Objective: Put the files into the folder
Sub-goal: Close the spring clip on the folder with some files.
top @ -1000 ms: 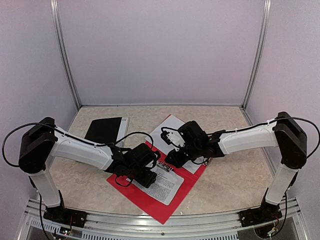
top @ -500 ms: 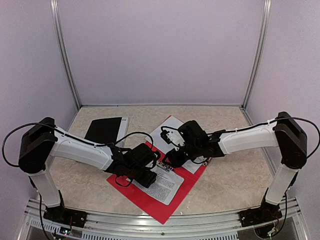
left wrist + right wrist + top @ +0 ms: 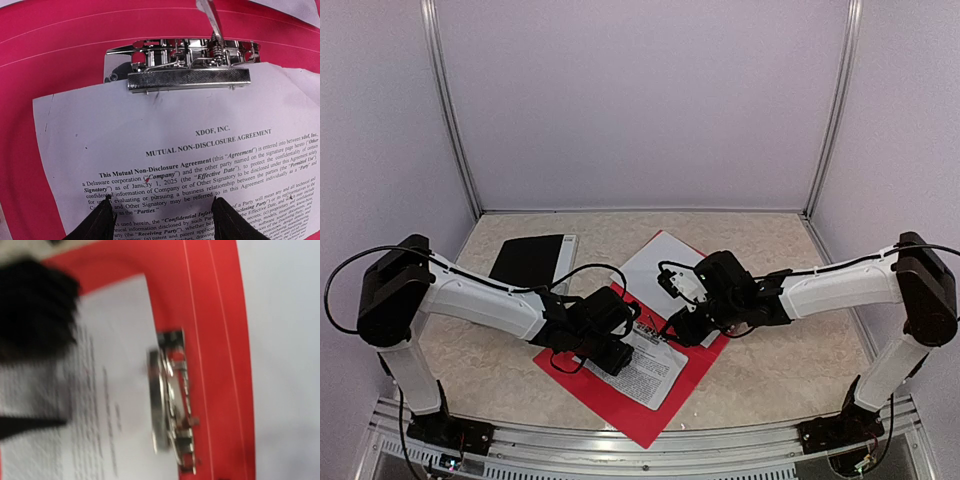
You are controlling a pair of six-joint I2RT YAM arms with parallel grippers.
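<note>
Here the printed sheet (image 3: 165,140), smooth white paper, lies flat on the glossy red folder (image 3: 60,55) at the table's near middle, its top edge meeting the chrome spring clip (image 3: 188,79), with the left gripper (image 3: 162,222) spread wide over it and holding nothing, while the right gripper (image 3: 672,328) is partly open.

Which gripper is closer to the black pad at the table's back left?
Left. The left gripper sits over the printed sheet in the red folder, just front-right of the black pad; the right gripper is farther right, at the folder's clip.
</note>
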